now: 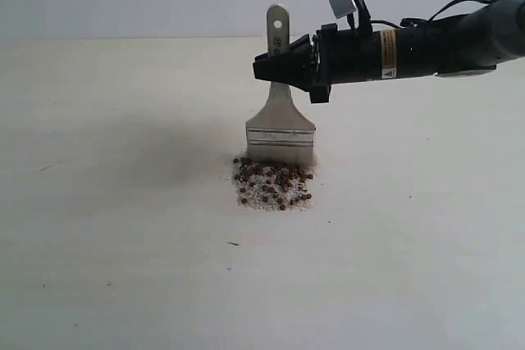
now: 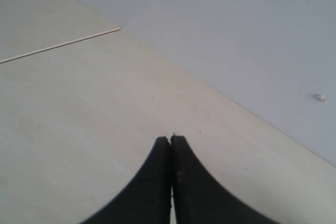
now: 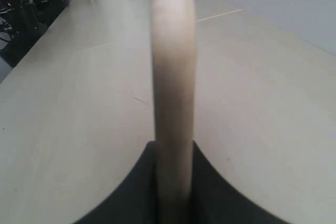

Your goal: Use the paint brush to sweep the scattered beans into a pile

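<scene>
Exterior view: pale wooden paint brush (image 1: 281, 120), silver ferrule (image 1: 281, 146), touching grainy pile (image 1: 273, 185).

The paint brush (image 1: 280, 125) stands upright, its pale wooden handle topmost with the hole at its end and the silver ferrule below. The pile (image 1: 272, 184) lies against the brush's lower edge, a compact heap about as wide as the brush head. In it the beans (image 1: 267, 188), tiny, round and reddish-brown, lie mixed with whitish grains.

open table (image 1: 107, 219) lies all around; the upright paint brush (image 1: 280, 133) and pile (image 1: 272, 184) block the middle.
</scene>
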Motion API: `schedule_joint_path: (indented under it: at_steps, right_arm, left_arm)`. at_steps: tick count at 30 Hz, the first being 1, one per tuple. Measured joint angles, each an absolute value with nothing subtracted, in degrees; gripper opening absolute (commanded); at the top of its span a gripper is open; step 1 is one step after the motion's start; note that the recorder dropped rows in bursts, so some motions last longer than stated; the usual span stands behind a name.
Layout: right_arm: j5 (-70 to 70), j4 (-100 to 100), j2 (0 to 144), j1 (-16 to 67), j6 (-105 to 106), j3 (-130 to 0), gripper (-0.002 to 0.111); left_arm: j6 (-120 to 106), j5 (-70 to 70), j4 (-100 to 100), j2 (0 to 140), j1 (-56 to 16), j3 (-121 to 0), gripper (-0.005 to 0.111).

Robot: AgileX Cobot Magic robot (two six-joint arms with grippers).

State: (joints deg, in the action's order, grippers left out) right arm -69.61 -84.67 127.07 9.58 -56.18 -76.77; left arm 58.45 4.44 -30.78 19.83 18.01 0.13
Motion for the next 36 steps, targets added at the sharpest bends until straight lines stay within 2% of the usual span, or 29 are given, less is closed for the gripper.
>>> schedule_joint_path:
  at_steps: [20, 30, 36]
  right_arm:
    - [-69.6, -83.68, 124.39, 9.58, -51.32, -76.95, 0.0]
    - [-69.72, -88.69, 128.37, 9.58, -59.88, -89.52, 0.0]
    - [-69.6, -90.17, 131.3, 11.02, -61.75, -92.69, 0.0]
  left_arm:
    - [58.45, 4.44, -30.78, 19.83, 18.01, 0.13, 0.0]
    - [58.45, 4.44, -30.78, 19.83, 18.01, 0.13, 0.0]
    - [58.45, 4.44, -30.78, 19.83, 18.01, 0.13, 0.0]
